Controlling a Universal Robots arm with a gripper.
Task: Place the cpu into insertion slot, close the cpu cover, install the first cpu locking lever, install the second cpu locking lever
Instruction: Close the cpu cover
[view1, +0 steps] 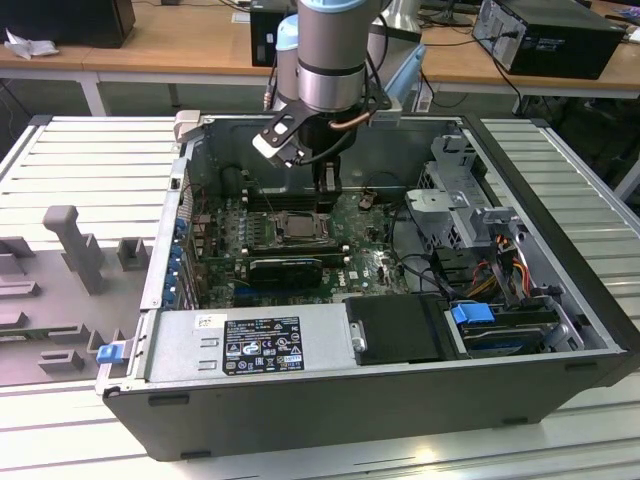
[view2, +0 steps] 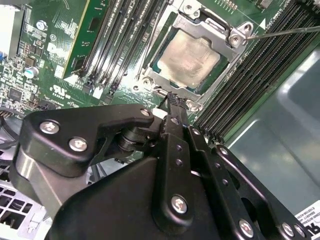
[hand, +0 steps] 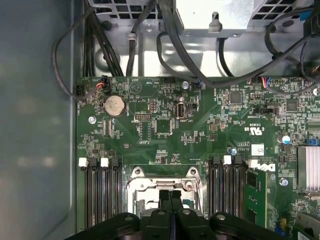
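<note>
Two fingers: the black metal fingers (hand: 164, 201) of the arm's gripper (hand: 170, 196) are pressed flat together, and I see nothing between them.
Gripper's place: its tips hang at one edge of the socket. I cannot tell whether they touch it.
Chip: the small flat square cpu (view2: 192, 57), with its pale silver-grey metal top, lies level in the dark-framed square insertion slot (view1: 268, 235).
Board: the slot sits mid-way along the green motherboard (hand: 200, 135), towards the back wall of the open grey computer case (view1: 400, 400). Banks of long black memory slots (view2: 260, 70) run along either side of it.
Cover: the thin dull-silver cpu cover (view2: 200, 24), a frame plate with a square window, appears to lie down around the chip.
Lever: one thin steel-wire locking lever (view2: 280, 31) runs out from a corner of the slot and over the memory slots. I cannot say whether it is latched.
Handling, as I judge it: the chip is light, stiff and smooth-topped, so slippery, and the contacts beneath it are fragile. It should be held only by its opposite edges. The cover is thin but stiff, best pushed on its free edge. The wire lever looks springy and is best taken at its far end.
</note>
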